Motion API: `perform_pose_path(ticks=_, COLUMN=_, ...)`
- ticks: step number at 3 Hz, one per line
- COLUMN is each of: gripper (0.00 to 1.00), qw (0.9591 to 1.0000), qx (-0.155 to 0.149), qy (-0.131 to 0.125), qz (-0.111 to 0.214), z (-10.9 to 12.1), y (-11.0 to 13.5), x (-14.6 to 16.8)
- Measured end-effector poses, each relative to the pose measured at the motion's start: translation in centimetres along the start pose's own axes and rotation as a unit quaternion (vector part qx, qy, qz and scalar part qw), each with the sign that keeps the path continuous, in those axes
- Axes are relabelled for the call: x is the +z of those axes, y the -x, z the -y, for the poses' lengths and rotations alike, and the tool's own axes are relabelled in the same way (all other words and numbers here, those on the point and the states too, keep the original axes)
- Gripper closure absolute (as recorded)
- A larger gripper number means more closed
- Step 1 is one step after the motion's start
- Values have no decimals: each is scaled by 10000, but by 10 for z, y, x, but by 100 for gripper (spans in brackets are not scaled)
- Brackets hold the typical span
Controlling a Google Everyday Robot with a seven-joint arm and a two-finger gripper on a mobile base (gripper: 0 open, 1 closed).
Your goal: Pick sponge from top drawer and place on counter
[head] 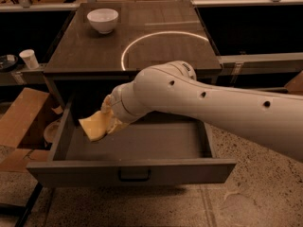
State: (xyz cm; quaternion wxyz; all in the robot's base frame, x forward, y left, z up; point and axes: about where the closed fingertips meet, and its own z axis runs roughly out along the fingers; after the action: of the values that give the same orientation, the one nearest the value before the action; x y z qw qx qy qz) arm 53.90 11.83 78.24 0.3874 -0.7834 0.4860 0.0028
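Observation:
The top drawer (132, 171) stands pulled open below the counter (94, 51), its dark handle at the front centre. My gripper (108, 116) hangs over the drawer's left part, at the end of the white arm that crosses in from the right. It is shut on the yellow sponge (96, 126), which is held tilted above the drawer floor, just below the counter's front edge. The tan fingers (108, 109) show beside the sponge.
A white bowl (102, 20) sits at the counter's back left, and a bright curved light reflection (156, 37) lies across its middle. A paper cup (30, 58) stands on a ledge to the left. Cardboard (21, 119) lies on the floor left of the drawer.

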Motion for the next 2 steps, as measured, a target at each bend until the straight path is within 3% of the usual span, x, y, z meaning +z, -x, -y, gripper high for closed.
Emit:
perform_pose_path(ticks=1, gripper=100, qw=9991, qx=-138, qy=-332, qz=-213, z=40, y=-18, x=2)
perform_pose_path(ticks=2, gripper=100, qw=9970, qx=-256, qy=-646, qz=-348, z=100, y=-37, x=2)
